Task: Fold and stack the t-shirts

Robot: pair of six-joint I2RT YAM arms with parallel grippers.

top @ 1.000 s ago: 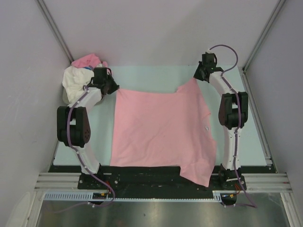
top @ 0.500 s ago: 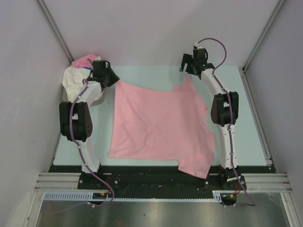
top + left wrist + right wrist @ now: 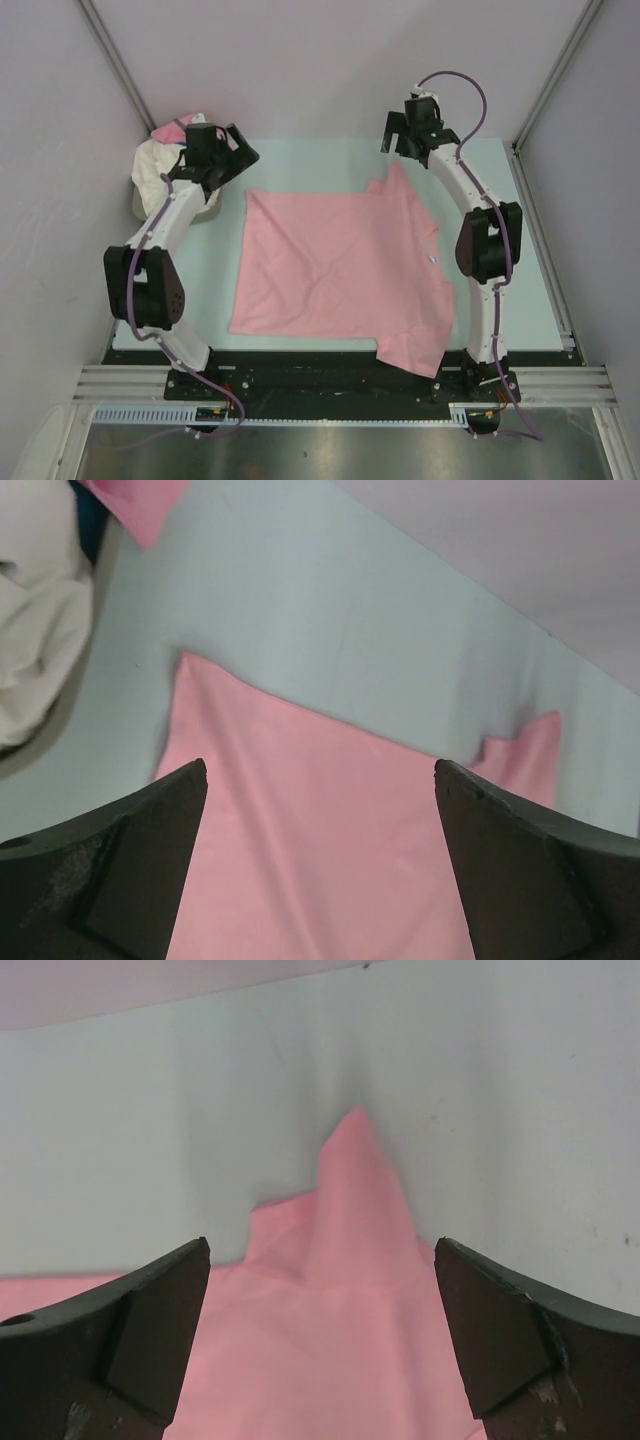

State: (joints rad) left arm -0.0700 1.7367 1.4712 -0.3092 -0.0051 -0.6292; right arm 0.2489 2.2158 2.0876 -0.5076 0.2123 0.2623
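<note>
No readable text, label, brand or number shows in any view.

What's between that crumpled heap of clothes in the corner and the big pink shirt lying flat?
Nothing but bare table, seen clearly in the left wrist view; the heap and pink shirt lie apart.

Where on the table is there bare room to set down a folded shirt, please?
Bare pale-green table shows in the far strip between the spread light-pink cloth t-shirt and the back wall, and in the right strip between the right arm and the side rail. The far-left corner is crowded by the heap of white and pink shirts and the left arm.
</note>
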